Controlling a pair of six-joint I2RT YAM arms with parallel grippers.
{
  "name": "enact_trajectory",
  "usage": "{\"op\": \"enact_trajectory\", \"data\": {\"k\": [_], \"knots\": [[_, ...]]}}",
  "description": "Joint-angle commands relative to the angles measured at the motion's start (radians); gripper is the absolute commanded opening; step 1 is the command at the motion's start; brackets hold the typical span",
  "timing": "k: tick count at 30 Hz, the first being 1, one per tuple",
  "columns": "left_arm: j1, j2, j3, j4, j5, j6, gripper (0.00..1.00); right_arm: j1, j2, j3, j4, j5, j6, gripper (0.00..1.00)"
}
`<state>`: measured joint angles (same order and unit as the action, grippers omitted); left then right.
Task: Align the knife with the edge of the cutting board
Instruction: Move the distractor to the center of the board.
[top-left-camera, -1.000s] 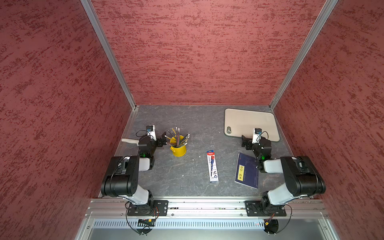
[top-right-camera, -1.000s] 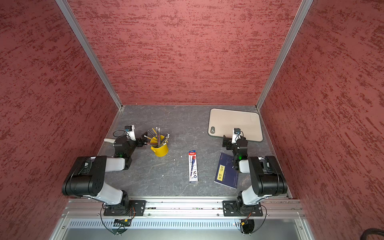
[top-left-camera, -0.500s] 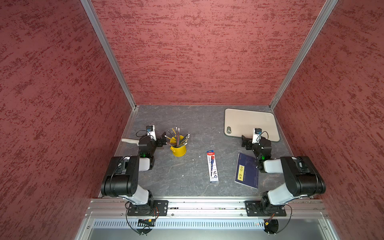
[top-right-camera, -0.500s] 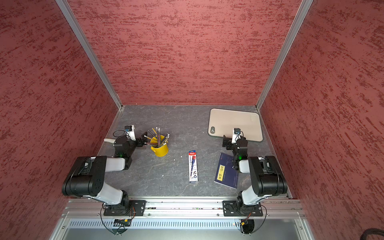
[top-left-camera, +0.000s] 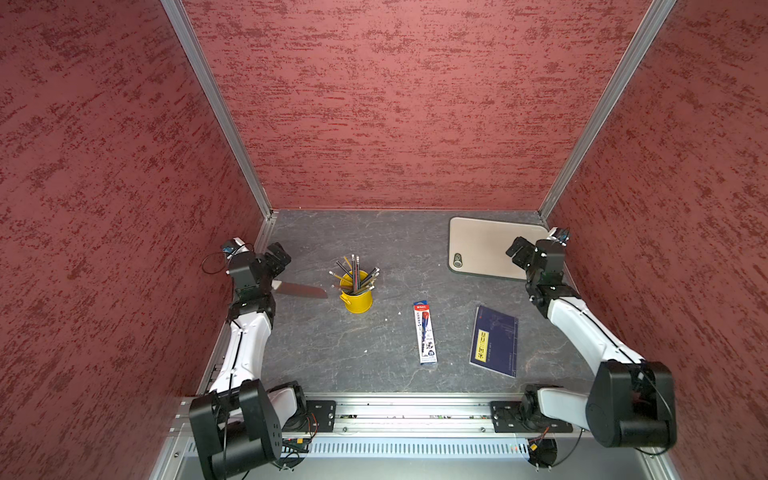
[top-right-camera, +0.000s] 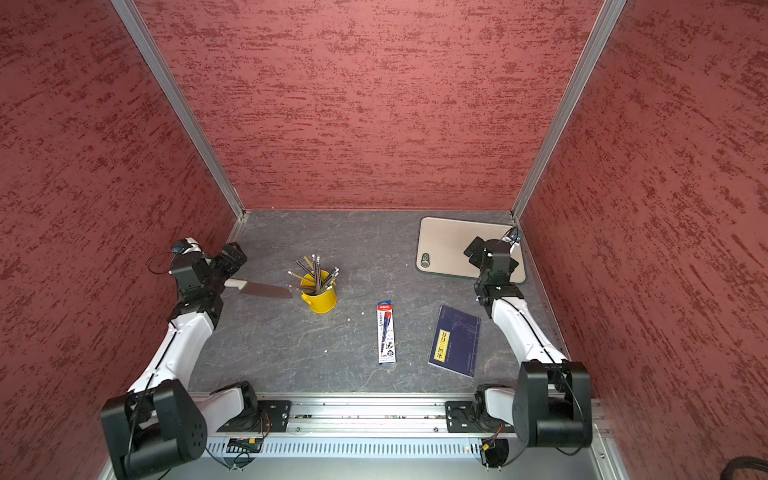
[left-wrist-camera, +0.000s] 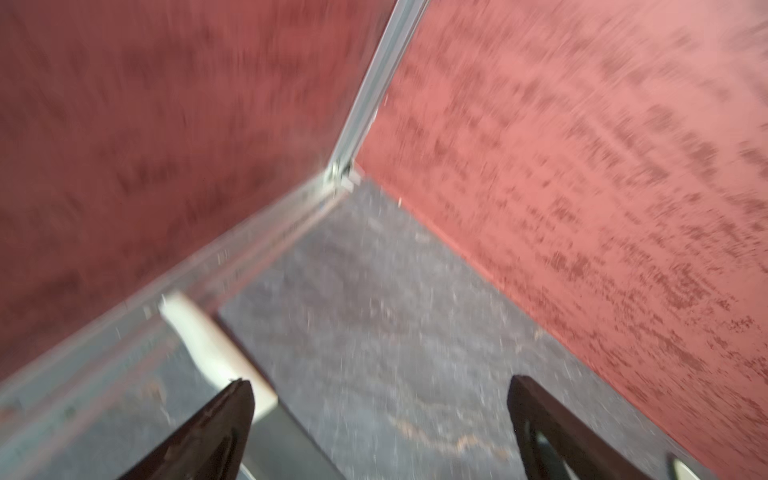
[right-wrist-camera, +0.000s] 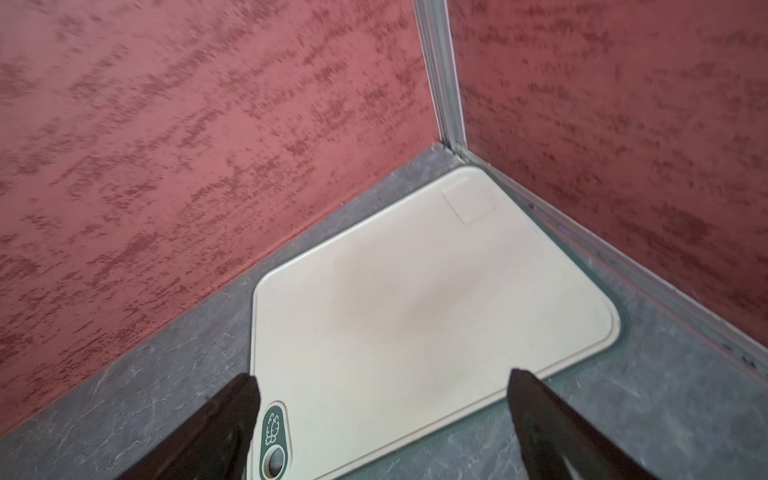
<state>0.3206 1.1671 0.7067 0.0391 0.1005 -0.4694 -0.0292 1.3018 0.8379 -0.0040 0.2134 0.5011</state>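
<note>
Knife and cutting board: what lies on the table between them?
In both top views, the yellow pencil cup stands just past the tip of the knife; from it to the cutting board the table is bare.

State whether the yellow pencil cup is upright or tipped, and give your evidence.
Upright. The cup stands on its base on the table, and its pencils fan upward out of its open top.

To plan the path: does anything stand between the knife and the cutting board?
Yes. The yellow pencil cup stands close to the blade tip of the knife, roughly on the straight line to the cutting board. Nothing else visible lies between them.
</note>
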Motion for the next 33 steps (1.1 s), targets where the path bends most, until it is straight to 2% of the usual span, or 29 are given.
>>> {"op": "enact_trajectory", "data": {"k": [1, 2, 5, 10, 12, 16, 20, 24, 29, 33], "knots": [[-0.004, 0.127, 0.108, -0.131, 0.287, -0.080, 1.00, -0.009, 0.106, 0.152, -0.377, -0.155, 0.090, 0.98], [-0.005, 0.199, 0.180, -0.191, 0.359, -0.070, 0.99, -0.008, 0.136, 0.195, -0.422, -0.194, 0.064, 0.98], [-0.014, 0.387, 0.372, -0.374, 0.496, -0.022, 0.86, -0.009, 0.199, 0.246, -0.491, -0.266, 0.033, 0.98], [-0.049, 0.564, 0.506, -0.403, 0.628, -0.028, 0.83, -0.009, 0.229, 0.236, -0.519, -0.395, 0.047, 0.97], [-0.080, 0.649, 0.570, -0.433, 0.706, -0.021, 0.78, -0.008, 0.239, 0.220, -0.507, -0.468, 0.069, 0.95], [-0.173, 0.739, 0.638, -0.434, 0.797, -0.012, 0.77, -0.003, 0.258, 0.205, -0.493, -0.581, 0.099, 0.88], [-0.239, 0.795, 0.624, -0.338, 0.892, -0.078, 0.76, -0.001, 0.266, 0.199, -0.502, -0.600, 0.108, 0.87], [-0.296, 0.840, 0.624, -0.361, 0.941, -0.063, 0.74, 0.001, 0.278, 0.214, -0.520, -0.602, 0.112, 0.87], [-0.301, 0.808, 0.477, -0.283, 0.999, -0.077, 0.73, 0.001, 0.294, 0.225, -0.515, -0.604, 0.141, 0.87], [-0.307, 0.776, 0.389, -0.345, 1.056, -0.008, 0.68, 0.005, 0.321, 0.248, -0.530, -0.598, 0.143, 0.86]]}}
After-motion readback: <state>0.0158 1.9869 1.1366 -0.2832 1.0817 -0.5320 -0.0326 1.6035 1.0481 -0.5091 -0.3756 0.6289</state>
